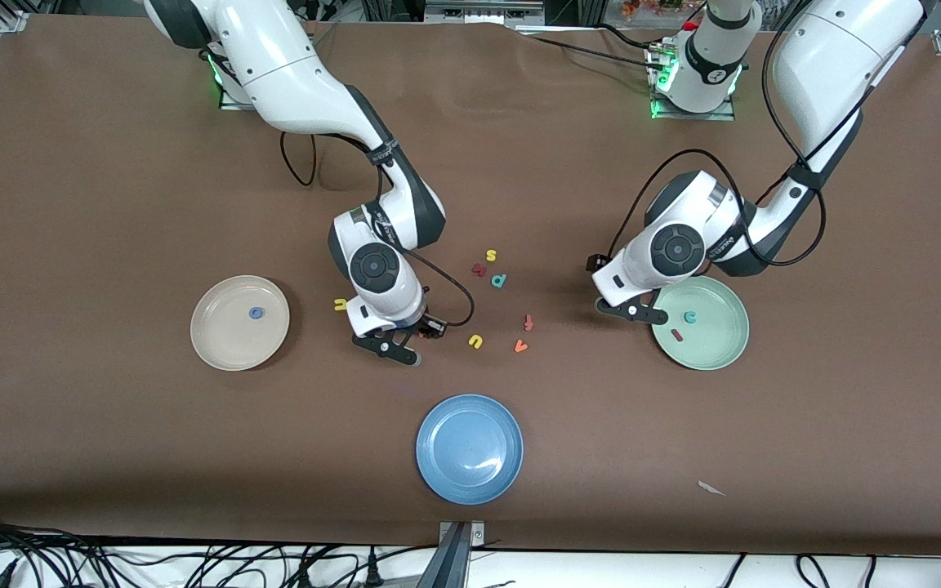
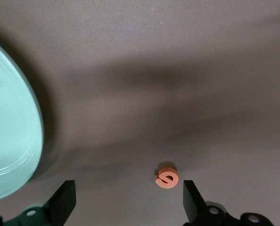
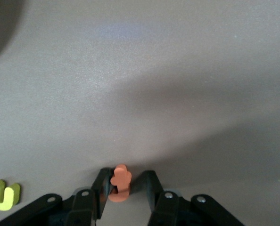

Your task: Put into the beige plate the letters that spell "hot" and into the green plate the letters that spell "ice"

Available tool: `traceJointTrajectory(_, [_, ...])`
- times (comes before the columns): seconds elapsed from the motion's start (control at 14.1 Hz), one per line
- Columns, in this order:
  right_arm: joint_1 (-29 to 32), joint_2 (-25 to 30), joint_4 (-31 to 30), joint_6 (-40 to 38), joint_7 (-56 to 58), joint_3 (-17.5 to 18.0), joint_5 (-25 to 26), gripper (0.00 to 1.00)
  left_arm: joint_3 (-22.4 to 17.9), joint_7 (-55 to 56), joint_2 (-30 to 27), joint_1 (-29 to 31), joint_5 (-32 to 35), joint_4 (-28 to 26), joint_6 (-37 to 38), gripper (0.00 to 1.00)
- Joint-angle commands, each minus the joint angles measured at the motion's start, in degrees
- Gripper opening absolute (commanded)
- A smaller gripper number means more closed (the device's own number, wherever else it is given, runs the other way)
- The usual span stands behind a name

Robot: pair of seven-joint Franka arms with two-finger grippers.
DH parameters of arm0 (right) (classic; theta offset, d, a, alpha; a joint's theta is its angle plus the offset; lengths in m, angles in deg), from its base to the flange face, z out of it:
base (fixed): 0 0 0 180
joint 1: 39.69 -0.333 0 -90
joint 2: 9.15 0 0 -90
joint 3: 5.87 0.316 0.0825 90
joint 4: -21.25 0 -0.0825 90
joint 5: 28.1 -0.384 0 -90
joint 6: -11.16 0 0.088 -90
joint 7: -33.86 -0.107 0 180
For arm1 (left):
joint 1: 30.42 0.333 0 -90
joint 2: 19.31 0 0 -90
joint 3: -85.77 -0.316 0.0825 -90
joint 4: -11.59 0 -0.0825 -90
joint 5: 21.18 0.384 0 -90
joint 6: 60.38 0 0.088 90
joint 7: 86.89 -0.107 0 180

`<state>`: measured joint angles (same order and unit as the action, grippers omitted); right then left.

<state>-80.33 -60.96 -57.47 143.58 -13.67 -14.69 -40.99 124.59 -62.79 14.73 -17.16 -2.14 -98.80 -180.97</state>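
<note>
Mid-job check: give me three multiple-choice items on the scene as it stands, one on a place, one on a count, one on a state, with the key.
1. Where is the blue o?
A) in the beige plate
B) in the blue plate
C) on the bare table

2. How many letters lie in the green plate?
A) one
B) two
C) four

3. The left tool, low over the table at the orange e, is:
A) open
B) shut on the e
C) shut on nothing

Key: 1 A, it lies near that plate's middle. 2 B, only the teal c and the dark red i are there. 3 A, its jaws stand wide, clear of the e. The right tool is down at the orange t.
</note>
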Motion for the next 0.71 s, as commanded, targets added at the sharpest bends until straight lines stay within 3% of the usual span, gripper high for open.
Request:
traceJointTrajectory(0.0, [-0.31, -1.28, 1.56, -0.23, -0.45, -0.14, -0.83, 0.39, 0.99, 1.38, -1.52, 0.36, 2.14, -2.97, -2.97, 1.0])
traceJointTrajectory(0.35, [-0.75, -1.54, 1.47, 0.12, -0.63, -0.06, -0.91, 0.35, 1.08, 1.3, -1.35, 0.36, 2.23, -3.51, -4.39, 1.0])
traceJointTrajectory(0.64, [-0.84, -1.54, 1.47, 0.12, -0.28, -0.06, -0.74, 0.24, 1.08, 1.38, -1.26, 0.01, 2.23, -3.68, -4.48, 1.0])
